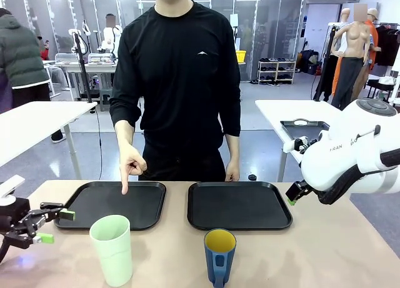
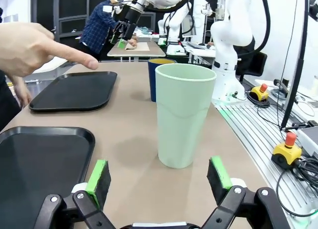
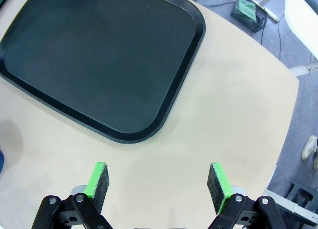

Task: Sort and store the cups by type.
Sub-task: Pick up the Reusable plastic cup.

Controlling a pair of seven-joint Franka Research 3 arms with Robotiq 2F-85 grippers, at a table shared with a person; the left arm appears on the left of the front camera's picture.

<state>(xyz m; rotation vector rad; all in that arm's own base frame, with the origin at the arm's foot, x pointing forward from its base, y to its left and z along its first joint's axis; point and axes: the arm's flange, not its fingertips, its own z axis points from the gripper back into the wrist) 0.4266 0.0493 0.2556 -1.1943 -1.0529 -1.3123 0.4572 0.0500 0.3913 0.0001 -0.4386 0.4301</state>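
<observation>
Mint-green tumbler (image 1: pixel 112 250) stands upright at the table's (image 1: pixel 325 250) near edge, dead ahead of your left fingers (image 2: pixel 158 174), which are spread wide and empty. Its long axis is vertical, so a level side approach looks right, and the left arm is nearer. Blue mug (image 1: pixel 219 257) stands just beyond it. Your right fingers (image 3: pixel 158 182), equally wide and empty, hover beside the right tray (image 3: pixel 99 65). A person's hand (image 1: pixel 130 166) points into the left tray (image 1: pixel 147 207).
</observation>
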